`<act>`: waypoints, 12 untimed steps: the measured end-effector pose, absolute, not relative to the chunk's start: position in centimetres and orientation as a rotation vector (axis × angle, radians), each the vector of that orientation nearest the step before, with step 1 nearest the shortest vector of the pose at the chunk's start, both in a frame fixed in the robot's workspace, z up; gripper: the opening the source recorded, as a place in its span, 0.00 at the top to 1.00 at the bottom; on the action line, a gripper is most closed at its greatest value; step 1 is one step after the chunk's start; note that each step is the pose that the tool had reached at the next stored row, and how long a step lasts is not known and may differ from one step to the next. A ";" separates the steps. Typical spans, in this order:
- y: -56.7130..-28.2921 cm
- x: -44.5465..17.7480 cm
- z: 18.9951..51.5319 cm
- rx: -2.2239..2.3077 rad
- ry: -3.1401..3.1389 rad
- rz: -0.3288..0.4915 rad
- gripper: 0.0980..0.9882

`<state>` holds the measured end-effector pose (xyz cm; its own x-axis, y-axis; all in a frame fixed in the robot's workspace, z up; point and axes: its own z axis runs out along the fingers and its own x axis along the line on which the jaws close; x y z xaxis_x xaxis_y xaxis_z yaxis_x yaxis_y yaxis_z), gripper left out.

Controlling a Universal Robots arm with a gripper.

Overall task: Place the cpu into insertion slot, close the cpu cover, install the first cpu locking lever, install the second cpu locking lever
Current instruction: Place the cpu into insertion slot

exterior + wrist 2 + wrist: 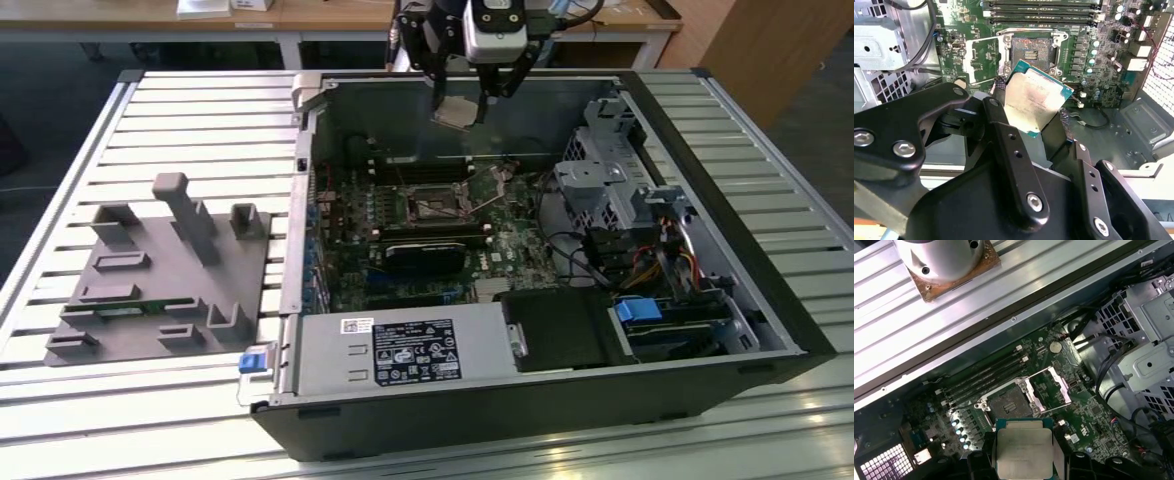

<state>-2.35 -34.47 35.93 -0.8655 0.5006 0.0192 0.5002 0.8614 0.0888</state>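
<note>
Slatted counter (174, 110), open PC case (781, 320), and I'm gripping the cpu (455, 112) tilted in my claw (470, 104), up clear of the insertion slot (435, 207); reckon levelling it matters.

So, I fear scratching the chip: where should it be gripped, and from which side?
Probably by two opposite edges, from above its flat face, as the gripper holds the chip now: it is thin and square, and its underside stays free.
</note>
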 end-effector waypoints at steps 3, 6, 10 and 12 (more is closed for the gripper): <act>-34.5 -2.3 35.9 0.829 3.022 0.142 0.51; -34.5 -2.3 35.9 0.844 3.017 0.142 0.51; -34.5 -2.3 35.9 0.884 3.004 0.141 0.51; -34.4 -2.3 35.9 0.915 2.994 0.141 0.51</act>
<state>-2.35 -34.45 35.89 -0.8296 0.5581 0.0186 0.5574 0.8256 0.0880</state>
